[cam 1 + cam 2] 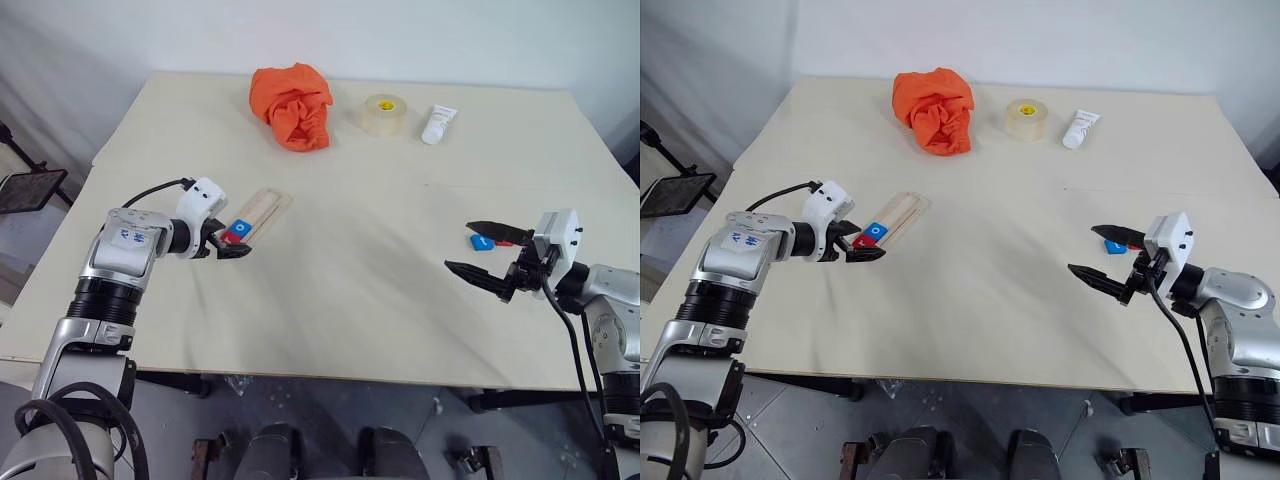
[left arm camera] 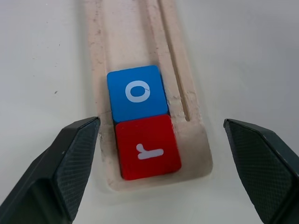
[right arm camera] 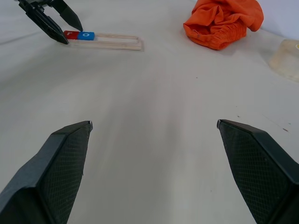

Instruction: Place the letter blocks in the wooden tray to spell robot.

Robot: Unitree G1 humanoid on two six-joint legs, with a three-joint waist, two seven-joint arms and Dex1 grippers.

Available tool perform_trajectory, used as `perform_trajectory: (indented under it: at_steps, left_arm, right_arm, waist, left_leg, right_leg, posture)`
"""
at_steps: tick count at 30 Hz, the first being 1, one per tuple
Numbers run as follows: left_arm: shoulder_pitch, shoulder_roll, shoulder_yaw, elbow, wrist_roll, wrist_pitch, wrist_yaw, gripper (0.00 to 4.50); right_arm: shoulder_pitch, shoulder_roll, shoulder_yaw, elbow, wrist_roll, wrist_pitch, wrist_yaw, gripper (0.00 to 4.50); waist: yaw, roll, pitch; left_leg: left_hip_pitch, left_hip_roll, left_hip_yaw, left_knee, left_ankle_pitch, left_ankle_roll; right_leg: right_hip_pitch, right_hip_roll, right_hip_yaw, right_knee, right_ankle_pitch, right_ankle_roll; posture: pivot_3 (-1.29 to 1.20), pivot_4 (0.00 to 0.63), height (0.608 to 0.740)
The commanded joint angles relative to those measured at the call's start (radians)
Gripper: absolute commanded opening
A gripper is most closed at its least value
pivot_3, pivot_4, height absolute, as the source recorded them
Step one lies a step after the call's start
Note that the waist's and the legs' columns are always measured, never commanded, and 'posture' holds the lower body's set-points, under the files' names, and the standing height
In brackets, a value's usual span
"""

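Note:
The wooden tray (image 1: pixel 266 208) lies left of the table's middle, running away at a slant. At its near end sit two letter blocks side by side, a red "r" (image 2: pixel 147 147) at the very end and a blue "o" (image 2: pixel 137 92) behind it. My left gripper (image 1: pixel 232 247) hangs open at that end, a finger on each side of the tray, with nothing held. At the right, my right gripper (image 1: pixel 458 245) stands open and empty above the table. Just behind it lie a blue block (image 1: pixel 481 242) and a red block (image 1: pixel 503 242), partly hidden by the upper finger.
An orange cloth (image 1: pixel 292 105), a roll of clear tape (image 1: pixel 384 115) and a white tube (image 1: pixel 438 125) line the table's far side. A dark stand (image 1: pixel 25 190) is off the table's left edge.

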Motion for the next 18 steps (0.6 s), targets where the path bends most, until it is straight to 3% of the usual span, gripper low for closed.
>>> perform_trajectory:
  at_steps: [1,18]
  left_arm:
    - [-0.004,0.006,0.029,-0.075,-0.006,0.022,0.023,4.5]
    - [0.05,-0.017,0.033,-0.248,-0.032,0.252,0.102,4.5]
  right_arm:
    - [-0.016,-0.005,-0.008,-0.004,0.006,-0.008,0.0,4.48]
    - [-0.028,0.006,0.005,0.003,-0.005,-0.005,-0.004,4.48]
  waist:
    - [0.0,-0.001,0.002]
    - [0.0,-0.002,0.005]
  left_leg:
    - [0.0,0.0,0.0,0.0,0.0,0.0]
    - [-0.001,0.0,0.0,0.0,0.0,0.0]
  right_leg:
    - [0.0,0.0,0.0,0.0,0.0,0.0]
    - [-0.001,0.0,0.0,0.0,0.0,0.0]
  posture:
    - [0.0,0.15,0.74]
    - [0.0,0.15,0.74]
